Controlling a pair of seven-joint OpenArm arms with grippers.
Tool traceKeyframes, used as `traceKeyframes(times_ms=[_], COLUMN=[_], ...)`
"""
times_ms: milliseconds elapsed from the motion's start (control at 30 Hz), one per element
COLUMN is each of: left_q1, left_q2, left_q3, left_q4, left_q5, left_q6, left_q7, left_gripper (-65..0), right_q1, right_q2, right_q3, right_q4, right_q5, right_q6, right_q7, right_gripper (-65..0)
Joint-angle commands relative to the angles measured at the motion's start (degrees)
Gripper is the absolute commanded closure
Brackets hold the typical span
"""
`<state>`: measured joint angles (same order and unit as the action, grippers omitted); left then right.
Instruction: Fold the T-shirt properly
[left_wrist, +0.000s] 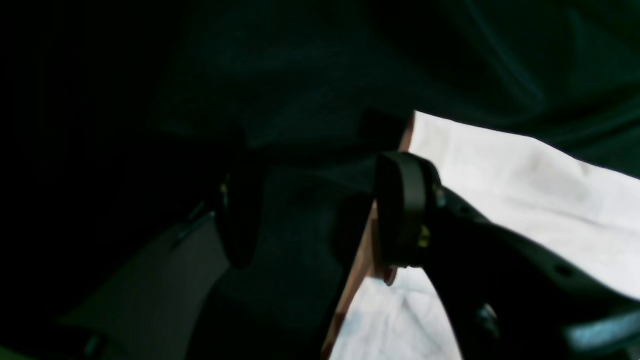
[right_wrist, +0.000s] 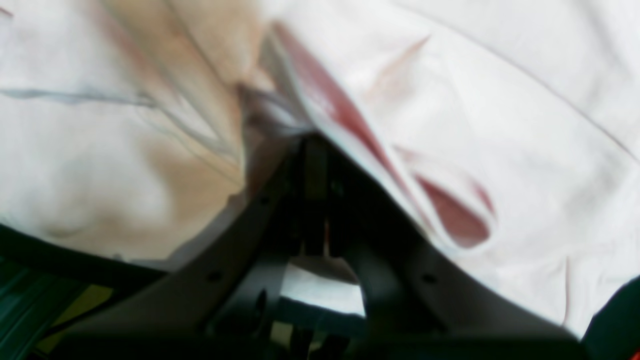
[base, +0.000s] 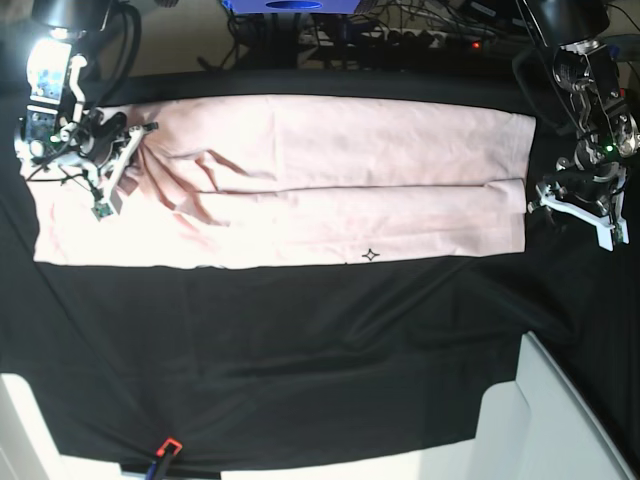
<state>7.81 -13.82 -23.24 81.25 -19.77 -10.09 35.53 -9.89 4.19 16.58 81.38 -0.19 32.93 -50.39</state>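
Closest to the lens in the right wrist view: the right gripper (right_wrist: 312, 150), pressed together on a bunched pleat of the T-shirt (right_wrist: 500, 125), creases fanning away from the pinch. In the base view, same right gripper (base: 128, 150) at the shirt's end on that view's left, wrinkles radiating from it across the pink cloth.

T-shirt (base: 330, 180) spread as a long pale pink band across the far half of the desk (base: 300, 360), on the black cloth, with a lengthwise crease running most of its width. By the look of it, sides already folded inward into a strip; crosswise folds not yet made. Roughly midway through, as a judgement only. Small black star mark near the front edge at middle.

Left gripper (base: 560, 200) just beside the shirt's opposite end, on the base view's right. In the left wrist view, left gripper (left_wrist: 320, 210) spread, one finger (left_wrist: 405, 210) at the hem edge of the T-shirt (left_wrist: 525, 200), the other over dark cloth; nothing pinched.

Edges: front hem fairly straight and parallel to the desk front; end under the right gripper rumpled. Plenty of bare black cloth in front of the shirt for bringing either end across. White panels (base: 560, 420) at the near corners, well apart from the shirt. Cables and gear behind the far edge, close to the shirt's back hem.
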Motion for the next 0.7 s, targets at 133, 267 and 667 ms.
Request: traceKeyframes(times_ms=[133,267,667], left_q1=[-0.65,-0.74,3.22], left_q2=[-1.16,-0.99,-0.9], left_q3=[-0.27,-0.27,-0.45], left_q4=[1.08,1.16,0.9], left_q5=[-0.32,-0.85,-0.93], left_q6=[0.2,0.2,-7.54], left_q7=[-1.2,-1.2,-1.2], left_gripper=[-34.9,-35.6,-65.0], right_q1=[-0.88,-5.19,-9.76], right_q2=[0.17,-0.01,-0.1], right_q3=[0.43,0.17,0.43], right_q4=[3.58,16.33,30.4], right_q5=[-0.21,-0.12,-0.03], right_q6=[-0.27,0.0,0.0], right_q7=[0.41,0.76,0.85], right_gripper=[0.0,0.0,0.0])
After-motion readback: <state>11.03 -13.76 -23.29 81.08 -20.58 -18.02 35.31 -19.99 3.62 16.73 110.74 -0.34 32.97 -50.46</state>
